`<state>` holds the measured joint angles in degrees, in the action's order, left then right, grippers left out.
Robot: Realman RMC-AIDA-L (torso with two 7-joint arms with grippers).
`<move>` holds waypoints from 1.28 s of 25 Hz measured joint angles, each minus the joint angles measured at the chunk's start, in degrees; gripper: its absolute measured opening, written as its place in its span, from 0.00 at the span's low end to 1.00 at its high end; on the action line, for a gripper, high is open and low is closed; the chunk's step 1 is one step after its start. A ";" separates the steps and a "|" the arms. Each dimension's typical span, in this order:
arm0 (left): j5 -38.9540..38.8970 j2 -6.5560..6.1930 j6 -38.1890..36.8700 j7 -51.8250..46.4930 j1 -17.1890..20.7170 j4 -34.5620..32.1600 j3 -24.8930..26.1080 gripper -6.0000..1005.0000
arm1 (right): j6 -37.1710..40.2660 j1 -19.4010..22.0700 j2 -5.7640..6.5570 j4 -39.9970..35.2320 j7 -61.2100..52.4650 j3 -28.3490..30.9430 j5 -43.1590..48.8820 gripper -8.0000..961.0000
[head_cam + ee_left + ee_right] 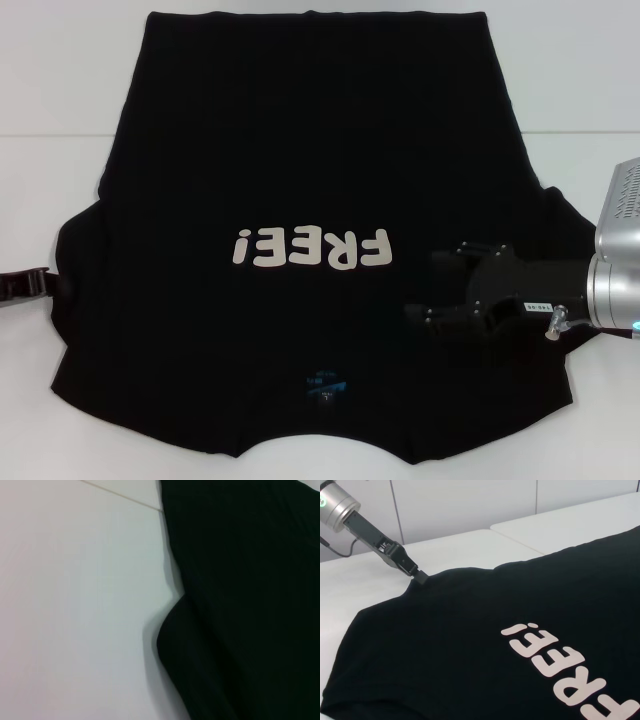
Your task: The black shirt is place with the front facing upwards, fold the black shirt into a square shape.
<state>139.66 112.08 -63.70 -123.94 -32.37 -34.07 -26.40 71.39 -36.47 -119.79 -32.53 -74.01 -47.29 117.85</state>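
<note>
Head view shows the black shirt (310,200) spread flat on the white tabletop (60,70), chest up, with the white lettering (310,248) reading upside down from the robot's side. The blue neck label (325,383) lies on the near side of that lettering and the straight hem on the far side, so the shirt's long axis runs straight away from the robot, and the two sleeves stick out to either side of the lettering.

The right gripper (425,290) hangs over the cloth just right of the lettering, above the shoulder area, pointing inward toward the collar. Its jaws stand apart and hold nothing; whether they touch the fabric I cannot tell. The left gripper (35,280) sits at the outer edge of the left sleeve, well left of the lettering. From the right wrist view its tip (420,576) meets the sleeve edge, and its jaws are nearly shut, but whether they pinch the cloth cannot be told.

So each arm is nearest its own sleeve, and a first fold would probably bring a side in across the long axis toward the lettering.

The cloth is matte, thin and limp, lying mostly smooth with soft curves at the sleeve edges. The tabletop is smooth and pale, with a thin seam (120,497) beyond the sleeve.
</note>
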 joint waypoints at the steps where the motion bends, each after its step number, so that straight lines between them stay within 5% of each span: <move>1: 0.00 0.08 0.00 -0.01 0.07 -0.27 -0.01 0.09 | 0.03 0.00 0.00 0.00 0.00 0.00 0.00 0.97; 6: 0.00 0.17 0.02 -0.11 0.14 -0.50 -0.04 0.00 | 0.07 0.00 0.00 0.00 0.00 0.06 0.00 0.97; 32: -0.53 -1.62 -2.21 -5.06 4.30 -4.10 3.82 0.01 | -0.45 0.28 0.09 0.01 0.36 1.88 -0.09 0.97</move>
<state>139.13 110.46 -65.91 -129.00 -28.07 -38.17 -22.58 70.94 -36.19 -119.70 -32.52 -73.65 -45.40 117.77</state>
